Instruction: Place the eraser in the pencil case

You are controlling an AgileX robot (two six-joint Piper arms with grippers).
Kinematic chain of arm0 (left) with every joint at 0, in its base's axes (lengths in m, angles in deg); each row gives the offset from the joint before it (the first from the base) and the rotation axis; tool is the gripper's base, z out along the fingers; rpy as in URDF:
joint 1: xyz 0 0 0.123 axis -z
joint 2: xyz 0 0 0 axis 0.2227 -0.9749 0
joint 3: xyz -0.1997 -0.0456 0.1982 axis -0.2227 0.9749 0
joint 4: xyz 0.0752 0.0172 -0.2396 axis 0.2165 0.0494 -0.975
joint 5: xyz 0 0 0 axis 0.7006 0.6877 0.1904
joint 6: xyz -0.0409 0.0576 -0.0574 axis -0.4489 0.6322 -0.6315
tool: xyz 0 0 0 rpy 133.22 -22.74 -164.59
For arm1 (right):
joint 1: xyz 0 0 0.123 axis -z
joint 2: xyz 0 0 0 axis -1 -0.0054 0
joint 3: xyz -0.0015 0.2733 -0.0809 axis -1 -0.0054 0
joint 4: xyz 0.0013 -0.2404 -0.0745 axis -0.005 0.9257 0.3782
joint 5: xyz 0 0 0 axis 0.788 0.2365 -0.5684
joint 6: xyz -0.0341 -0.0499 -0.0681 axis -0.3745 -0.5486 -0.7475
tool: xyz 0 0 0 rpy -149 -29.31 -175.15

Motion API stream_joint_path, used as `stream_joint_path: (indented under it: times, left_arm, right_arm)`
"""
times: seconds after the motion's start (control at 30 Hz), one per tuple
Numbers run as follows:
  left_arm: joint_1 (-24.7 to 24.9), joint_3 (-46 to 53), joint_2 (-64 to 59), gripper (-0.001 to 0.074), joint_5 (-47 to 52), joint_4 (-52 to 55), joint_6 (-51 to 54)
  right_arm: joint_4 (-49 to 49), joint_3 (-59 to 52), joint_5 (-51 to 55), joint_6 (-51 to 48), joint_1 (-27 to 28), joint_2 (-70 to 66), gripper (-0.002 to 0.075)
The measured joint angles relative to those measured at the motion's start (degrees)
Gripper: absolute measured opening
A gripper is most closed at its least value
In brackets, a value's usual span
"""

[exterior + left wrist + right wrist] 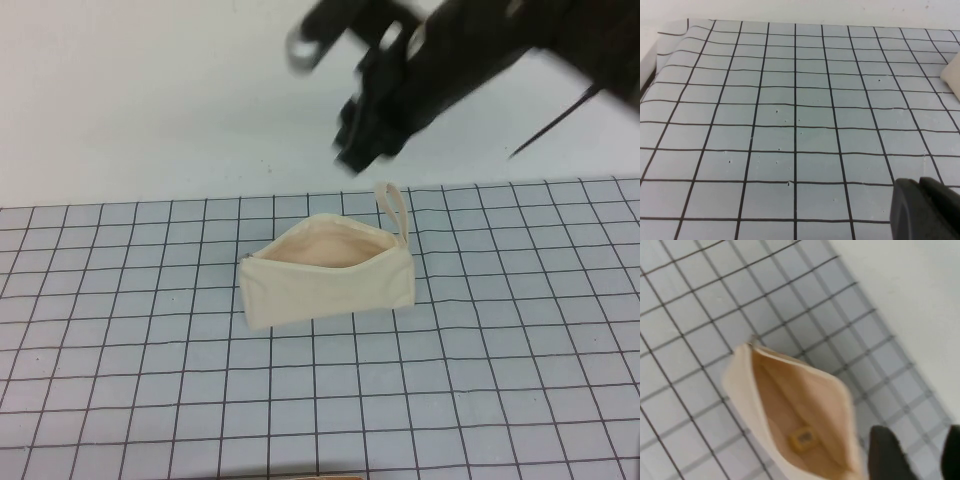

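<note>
The cream pencil case [325,270] stands open on the gridded mat, its wrist loop [394,208] at its far right end. The tan-yellow eraser [803,438] lies inside it on the peach lining, seen in the right wrist view; the high view does not show it. My right gripper [362,140] is raised above and behind the case, open and empty [917,455]. My left gripper [925,210] hovers low over the mat away from the case, whose edge [952,77] just shows in the left wrist view; the two fingers sit together.
The gridded mat [150,330] covers the table, with a plain white surface [130,100] behind it. A tan object edge [315,476] peeks in at the front edge of the high view.
</note>
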Motion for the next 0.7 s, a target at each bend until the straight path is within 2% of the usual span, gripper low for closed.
stream_joint_path:
  times: [0.17,0.23,0.47,0.57,0.7]
  left_arm:
    - [0.0,0.0,0.0,-0.0001,0.0,0.0,0.0]
    - [0.0,0.0,0.0,-0.0001,0.0,0.0,0.0]
    - [0.0,0.0,0.0,-0.0001,0.0,0.0,0.0]
    - [0.0,0.0,0.0,-0.0001,0.0,0.0,0.0]
    - [0.0,0.0,0.0,-0.0001,0.0,0.0,0.0]
  right_arm:
    - [9.0,5.4,9.4,0.3,0.0,7.8,0.0076]
    - [10.9,5.9,11.9,1.6,0.0,11.0,0.0034]
    - [12.8,2.5,14.7,2.1,0.0,27.9,0.0001]
    - [16.0,-5.7,14.8,3.2,0.0,36.9,0.0]
    - [18.5,-23.2,12.0,7.3,0.0,50.4,-0.0001]
